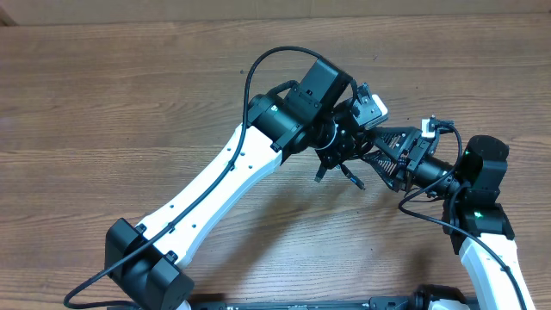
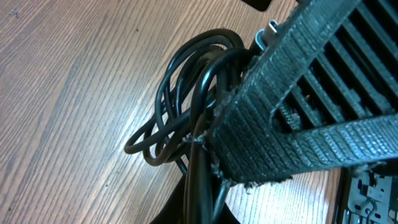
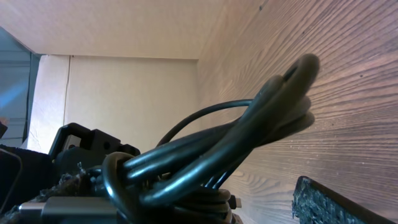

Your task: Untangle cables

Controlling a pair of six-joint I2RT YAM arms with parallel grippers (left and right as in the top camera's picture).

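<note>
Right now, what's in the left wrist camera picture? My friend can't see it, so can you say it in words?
A bunch of thin black cables, looped together, shows up close against a wooden table. A big black ribbed gripper finger comes in from the right and sits right against the loops.

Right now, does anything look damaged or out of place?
Yes. The cables are one tight bunch of overlapping loops, not separated. The ribbed finger pad beside them has frayed threads sticking out along its lower edge, which looks like wear.
</note>
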